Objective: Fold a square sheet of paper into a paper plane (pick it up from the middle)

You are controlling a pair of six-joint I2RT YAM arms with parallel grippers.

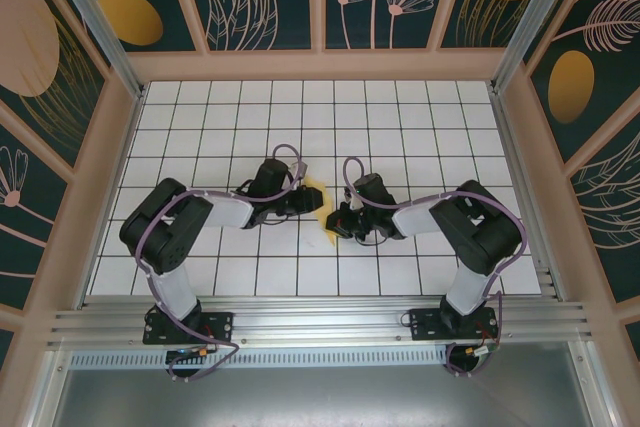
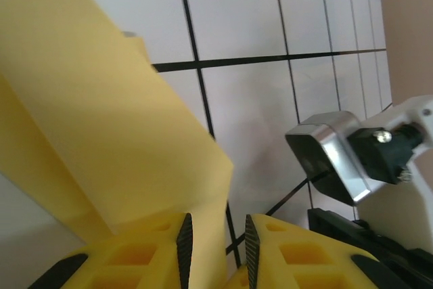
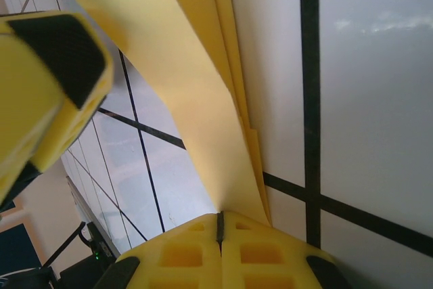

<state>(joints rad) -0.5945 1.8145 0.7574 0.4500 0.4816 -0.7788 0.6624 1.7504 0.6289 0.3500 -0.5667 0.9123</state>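
Observation:
The pale-yellow sheet of paper is partly folded into layers and sits mid-table between both grippers. In the right wrist view the paper rises from my right gripper, whose pads are pressed together on its edge. In the left wrist view the folded paper runs down into the gap of my left gripper, passing beneath the left finger while the jaws stand apart. From above, the left gripper and right gripper face each other closely across the paper.
White grid-tiled table inside a pink-framed enclosure. The right arm's silver and black wrist part sits close to the left gripper. A left finger hangs near the paper in the right wrist view.

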